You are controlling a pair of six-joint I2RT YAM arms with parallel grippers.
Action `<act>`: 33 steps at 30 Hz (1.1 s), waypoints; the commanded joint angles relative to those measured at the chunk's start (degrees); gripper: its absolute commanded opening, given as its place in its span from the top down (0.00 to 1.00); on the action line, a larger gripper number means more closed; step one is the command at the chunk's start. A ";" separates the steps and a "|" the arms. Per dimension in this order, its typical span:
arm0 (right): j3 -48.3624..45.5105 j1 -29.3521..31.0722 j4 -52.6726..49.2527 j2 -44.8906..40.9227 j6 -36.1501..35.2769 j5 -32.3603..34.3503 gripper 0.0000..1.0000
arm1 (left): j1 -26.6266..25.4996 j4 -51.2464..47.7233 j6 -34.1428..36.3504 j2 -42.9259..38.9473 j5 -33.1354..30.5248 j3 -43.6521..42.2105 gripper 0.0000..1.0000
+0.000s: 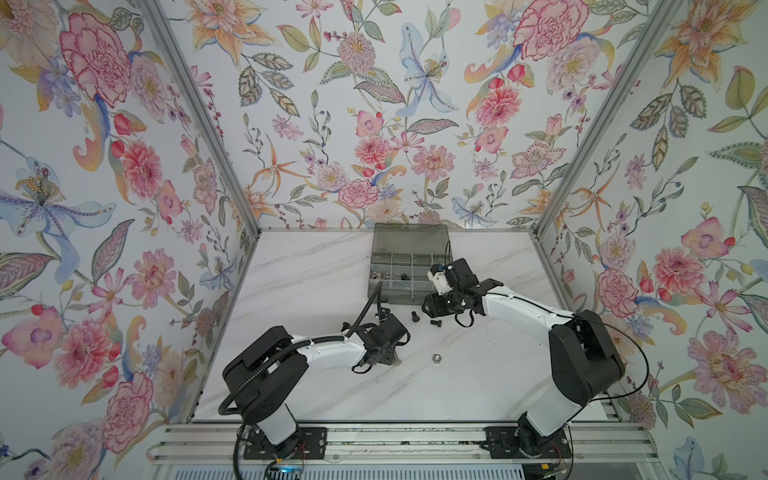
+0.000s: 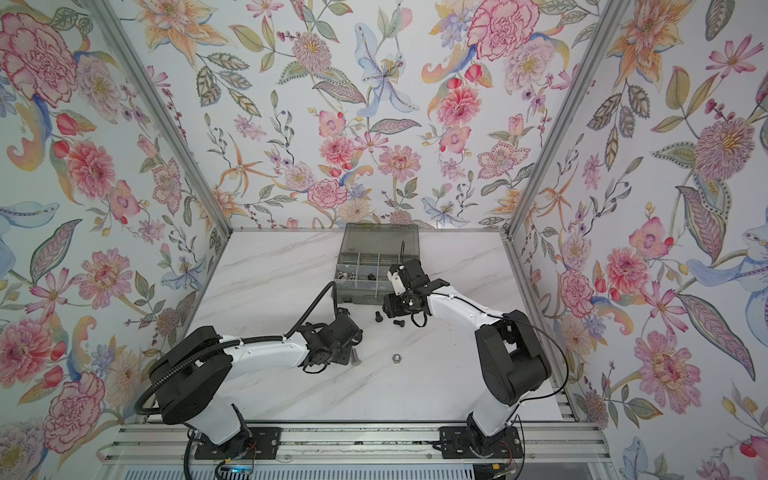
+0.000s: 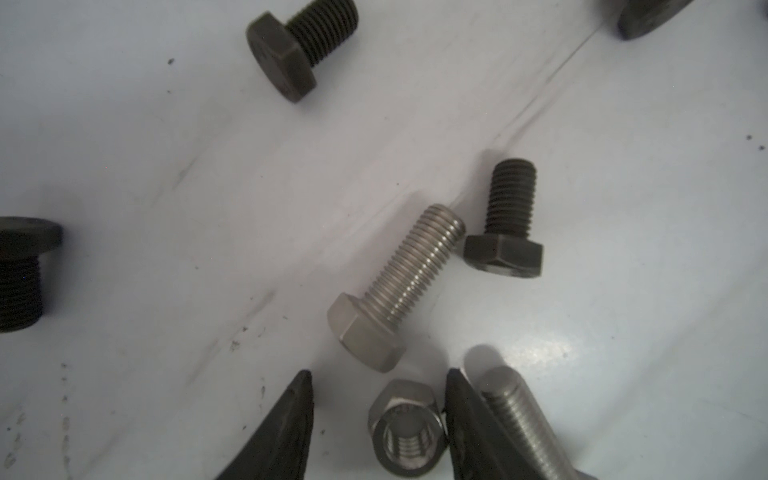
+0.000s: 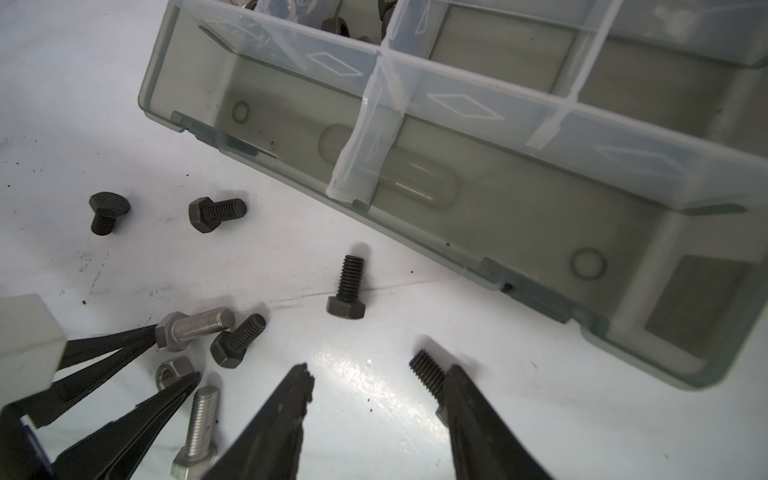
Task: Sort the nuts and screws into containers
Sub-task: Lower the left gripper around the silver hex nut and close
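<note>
Left wrist: threaded silver hex bolt (image 3: 399, 284)

Floral wallpaper walls (image 1: 374, 124) beyond and flanking your left gripper (image 3: 379, 376), aluminium corner posts (image 1: 199, 116), white marble-veined tabletop (image 1: 311, 270) beneath it, soft glare (image 3: 540, 353) on the surface just beside it

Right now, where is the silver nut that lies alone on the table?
In a top view the lone silver nut lies on the table, a little right of its middle, below the two black screws and well apart from the organizer box.
</note>
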 commanded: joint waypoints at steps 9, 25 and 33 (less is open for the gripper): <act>-0.75 -0.33 0.67 -1.63 0.69 -0.54 0.44 | -1.83 -7.18 0.45 2.89 -0.48 1.34 0.55; -1.50 -0.43 1.13 -1.63 0.86 -0.54 0.44 | -2.44 -7.67 -0.42 2.91 -0.23 0.65 0.63; -1.54 -0.38 1.21 -1.75 1.15 -0.51 0.44 | -2.57 -7.40 -0.40 2.97 0.14 0.22 0.72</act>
